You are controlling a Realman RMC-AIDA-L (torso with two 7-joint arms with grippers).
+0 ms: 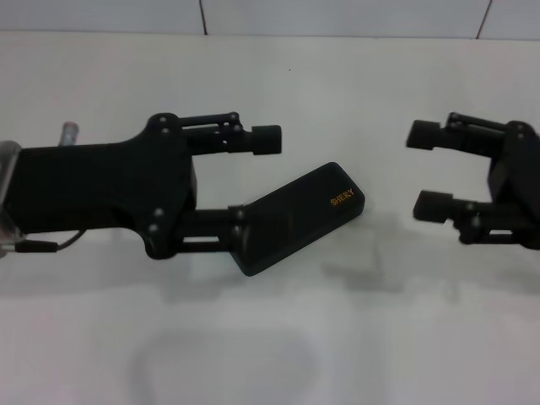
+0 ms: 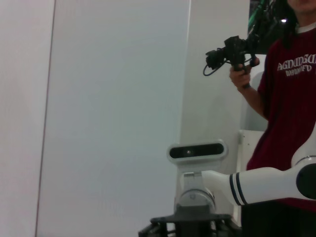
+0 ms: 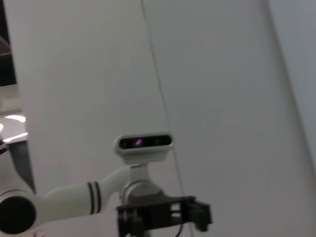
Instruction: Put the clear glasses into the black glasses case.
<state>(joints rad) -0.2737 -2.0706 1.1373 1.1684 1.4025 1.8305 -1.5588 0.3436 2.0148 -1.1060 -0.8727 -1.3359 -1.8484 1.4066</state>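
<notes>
Matte black against a white desk (image 1: 278, 84), the glasses case (image 1: 295, 218) lies shut near the middle of the head view, angled so that the end with small orange lettering points away from the robot and toward its right. The clear glasses (image 1: 221, 363) are not to be seen on the desk; nearer the robot only a faint reflection shows.

The left claw (image 1: 257, 177) reaches in from the robot's left and stands open, its fingers spread wide. The far finger (image 1: 266, 140) hangs over bare desk beyond the case. The near finger overlaps the case's closer end; whether it touches the case or sits above it cannot be told from this angle. Nothing is gripped between the two.

The right claw (image 1: 429, 170) is at the robot's right, over bare desk and well apart from the case. It too is open and holds nothing, both fingertips pointing toward the middle.

The left wrist view looks out at a pale wall, with the right arm's wrist camera (image 2: 196, 151) above its claw and that white arm (image 2: 256, 183) beside it. A person in a dark red shirt (image 2: 289, 98) stands at the edge, holding up a black camera rig (image 2: 234, 52). The right wrist view shows the left arm's wrist camera against the wall.
</notes>
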